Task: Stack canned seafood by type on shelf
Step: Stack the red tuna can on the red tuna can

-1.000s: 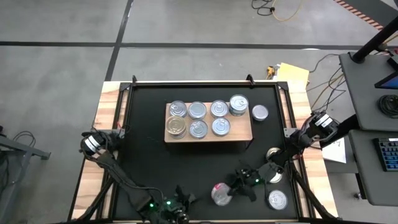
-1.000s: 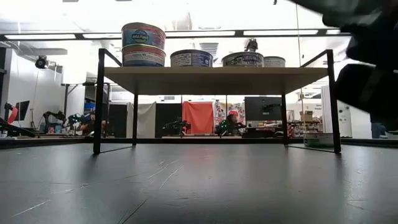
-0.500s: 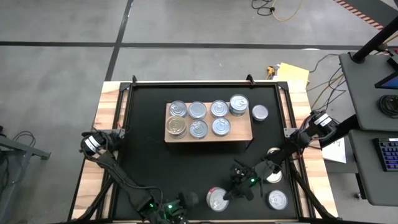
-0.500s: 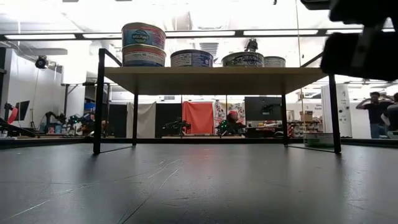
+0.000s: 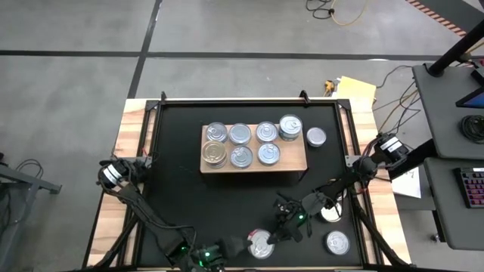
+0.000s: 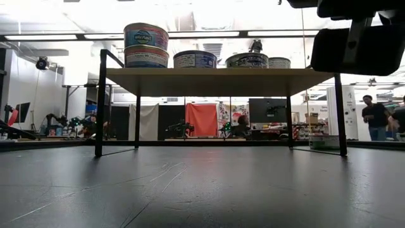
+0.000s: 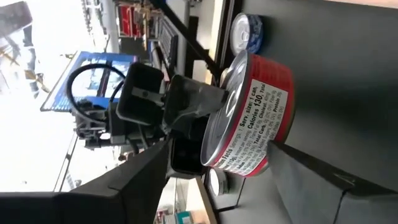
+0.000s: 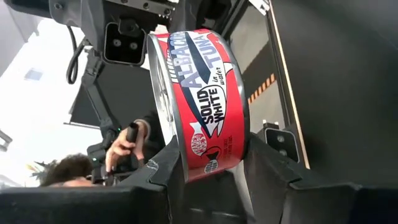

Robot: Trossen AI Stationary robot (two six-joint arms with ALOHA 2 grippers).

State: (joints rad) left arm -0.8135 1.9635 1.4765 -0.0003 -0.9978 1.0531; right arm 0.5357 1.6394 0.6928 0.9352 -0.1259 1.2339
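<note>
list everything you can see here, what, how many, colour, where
light-wood shelf board: one, pale wood, middle of the black tabletop mat
round metal tins on the shelf: seven lids showing, silver and one gold, in two rows
silver-lidded tin: one, on the mat just right of the shelf
loose silver-lidded tins: two showing, near right corner, one partly under the right arm
red-labelled tuna can: one, red sides and silver lid, held upright at the near edge of the mat
person: at least one, dark clothes, in the room behind
right claw: dark, shut on the tuna can
left claw: dark, open, fingers either side of the same can
</note>
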